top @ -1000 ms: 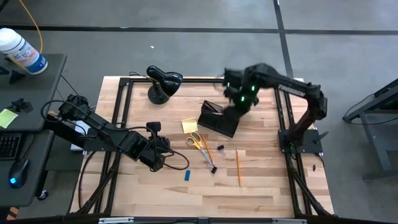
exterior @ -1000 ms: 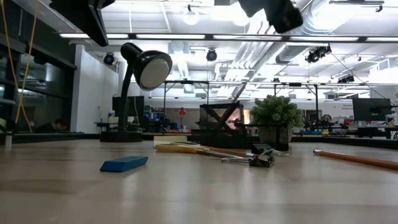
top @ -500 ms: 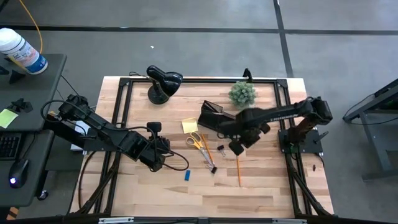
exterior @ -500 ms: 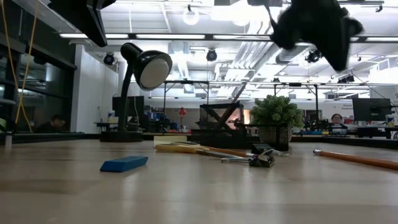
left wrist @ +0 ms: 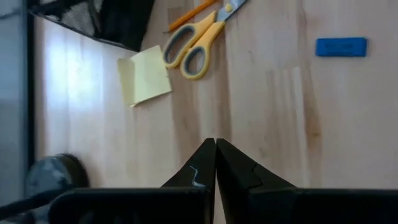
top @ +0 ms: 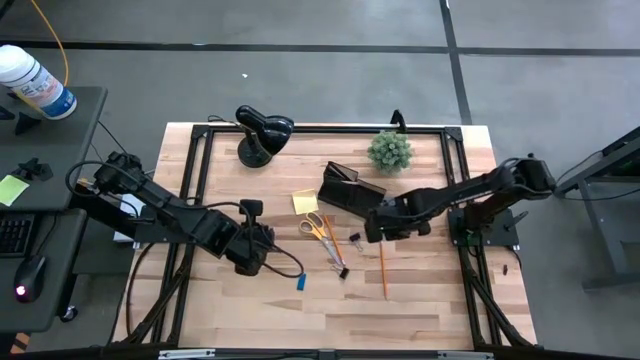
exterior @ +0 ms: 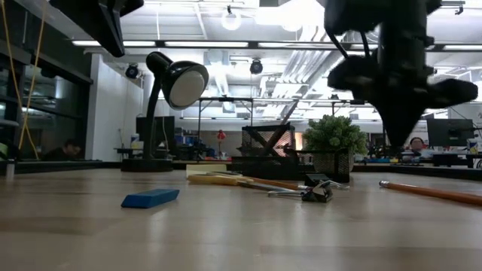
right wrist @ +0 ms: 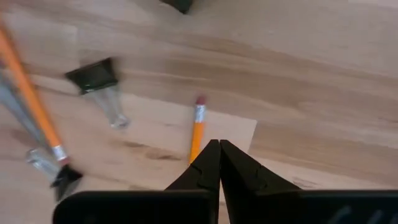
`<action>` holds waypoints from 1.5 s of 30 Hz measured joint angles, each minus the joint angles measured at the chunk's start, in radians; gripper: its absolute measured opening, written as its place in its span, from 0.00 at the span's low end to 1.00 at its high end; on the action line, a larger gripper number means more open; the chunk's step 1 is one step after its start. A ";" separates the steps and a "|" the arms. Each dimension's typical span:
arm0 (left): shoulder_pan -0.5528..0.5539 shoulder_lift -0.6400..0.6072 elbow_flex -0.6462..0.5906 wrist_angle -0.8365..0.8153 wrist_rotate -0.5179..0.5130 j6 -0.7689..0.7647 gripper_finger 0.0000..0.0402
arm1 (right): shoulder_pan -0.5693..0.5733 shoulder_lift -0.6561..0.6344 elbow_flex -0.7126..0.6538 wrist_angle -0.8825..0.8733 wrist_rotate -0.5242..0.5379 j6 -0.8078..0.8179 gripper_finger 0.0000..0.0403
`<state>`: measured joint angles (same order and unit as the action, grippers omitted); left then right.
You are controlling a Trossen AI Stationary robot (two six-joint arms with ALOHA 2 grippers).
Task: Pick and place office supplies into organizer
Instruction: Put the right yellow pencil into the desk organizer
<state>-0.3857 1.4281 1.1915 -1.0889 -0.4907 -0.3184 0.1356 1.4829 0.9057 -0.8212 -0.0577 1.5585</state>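
Note:
An orange pencil (top: 382,268) lies on the table, with its eraser end (right wrist: 199,102) toward the black mesh organizer (top: 350,192). My right gripper (top: 378,228) points straight down, shut and bare, hovering just above that eraser end (exterior: 399,141). My left gripper (top: 256,250) hangs shut and bare over bare wood at the table's left (left wrist: 215,146). The yellow sticky-note pad (top: 305,200), orange-handled scissors (top: 318,225), black clip (right wrist: 93,74), blue block (top: 300,282), and another pencil (top: 336,256) lie flat between the arms.
A green potted plant (top: 390,150) stands behind the organizer. A black desk lamp (top: 262,132) is at the far left. Black frame rails (top: 195,180) run along the table's sides. Bare wood stretches along the near edge (top: 330,320).
My right gripper has swung from high over the organizer toward the table's near edge and dropped low, rolling as it went, and now stands over the pencil's eraser end. The things on the table have stayed where they were.

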 joint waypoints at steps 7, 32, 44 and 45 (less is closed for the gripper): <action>0.096 0.000 0.000 0.087 0.147 -0.037 0.01 | 0.000 0.006 -0.046 0.071 0.063 -0.029 0.10; 0.405 0.000 0.000 0.265 0.279 -0.029 0.01 | -0.020 0.103 -0.045 0.181 0.043 -0.126 0.27; 0.440 0.000 0.000 0.260 0.390 0.257 0.01 | -0.020 0.107 -0.045 0.123 -0.006 0.003 0.27; 0.440 0.000 0.000 0.260 0.390 0.266 0.01 | -0.020 0.107 -0.045 0.123 -0.011 0.009 0.27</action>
<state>0.0544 1.4281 1.1915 -0.8288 -0.1004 -0.0524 0.1154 1.5902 0.8604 -0.6980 -0.0688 1.5670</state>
